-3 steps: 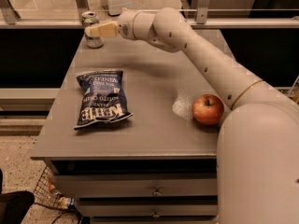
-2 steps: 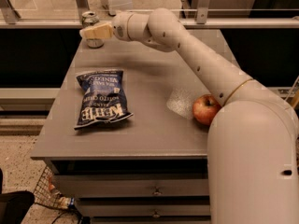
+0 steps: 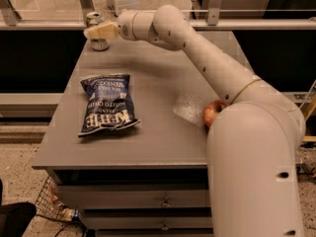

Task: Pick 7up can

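Note:
The 7up can [image 3: 94,19] stands upright at the far left corner of the grey table [image 3: 158,78]. Its silvery top and its base show; its middle is hidden behind my gripper. My gripper [image 3: 98,32] is at the can, at mid height, reaching in from the right, with the cream-coloured arm stretched across the table's back. I cannot tell whether it touches the can.
A dark blue chip bag [image 3: 106,104] lies flat on the left half of the table. A red apple [image 3: 213,113] sits at the right, partly hidden by my arm. Drawers [image 3: 163,201] are under the table. A wire basket [image 3: 54,206] is on the floor at the lower left.
My arm has swung left and the gripper has come over the can's middle. The arm's bulk now covers more of the apple.

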Available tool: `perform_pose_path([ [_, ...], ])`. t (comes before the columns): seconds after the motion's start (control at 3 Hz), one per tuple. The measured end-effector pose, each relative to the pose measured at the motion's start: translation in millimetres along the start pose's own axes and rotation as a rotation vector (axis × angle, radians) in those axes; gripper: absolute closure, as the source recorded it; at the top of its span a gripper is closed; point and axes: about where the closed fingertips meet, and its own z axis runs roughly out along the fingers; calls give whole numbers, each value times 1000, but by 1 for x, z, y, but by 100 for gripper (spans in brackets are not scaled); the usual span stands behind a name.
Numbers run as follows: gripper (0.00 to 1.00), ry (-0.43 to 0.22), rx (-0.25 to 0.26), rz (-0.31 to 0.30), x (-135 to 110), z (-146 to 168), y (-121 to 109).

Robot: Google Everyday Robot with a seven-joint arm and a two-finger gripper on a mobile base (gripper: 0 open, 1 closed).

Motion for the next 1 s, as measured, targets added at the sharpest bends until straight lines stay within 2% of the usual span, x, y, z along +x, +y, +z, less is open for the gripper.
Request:
perform_pose_path([
  [0.67, 0, 86, 59, 33, 13, 16, -33],
  [1.0, 0, 84, 45, 42, 16, 25, -31],
])
